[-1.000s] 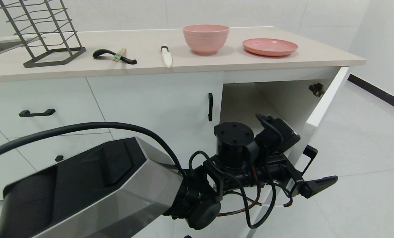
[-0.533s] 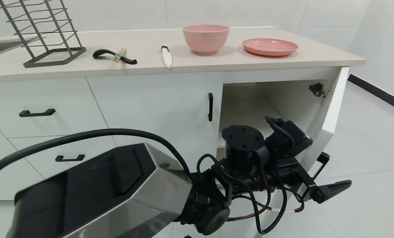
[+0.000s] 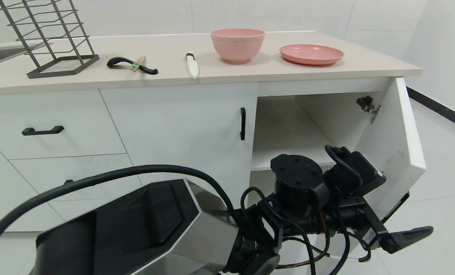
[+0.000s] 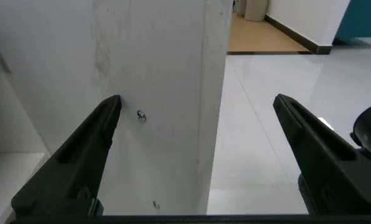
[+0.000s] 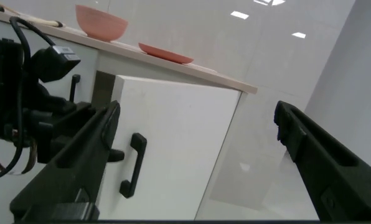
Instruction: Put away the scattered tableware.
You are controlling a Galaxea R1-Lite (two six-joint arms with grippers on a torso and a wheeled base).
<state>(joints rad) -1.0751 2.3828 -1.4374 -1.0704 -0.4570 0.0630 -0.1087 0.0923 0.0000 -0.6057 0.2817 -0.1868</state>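
On the counter stand a pink bowl (image 3: 237, 44) and a pink plate (image 3: 311, 53). Left of them lie a white knife (image 3: 192, 67), a black spoon (image 3: 130, 63) and chopsticks (image 3: 138, 61). My left gripper (image 3: 401, 227) is low at the free edge of the open cabinet door (image 3: 397, 141). It is open, its fingers (image 4: 79, 162) straddling the door's edge (image 4: 215, 93) without clamping it. My right gripper (image 5: 198, 112) is open and holds nothing. It faces the door's outer side (image 5: 173, 143) and black handle (image 5: 132, 165), with bowl (image 5: 101, 20) and plate (image 5: 165, 53) above.
A black wire rack (image 3: 47, 38) stands at the counter's far left. The open cabinet has a bare white shelf (image 3: 284, 149). Left of it are a shut door with a black handle (image 3: 243, 123) and drawers (image 3: 42, 130). Open tiled floor lies to the right.
The cabinet door has swung wider open to the right. My left gripper has moved right along with the door's edge.
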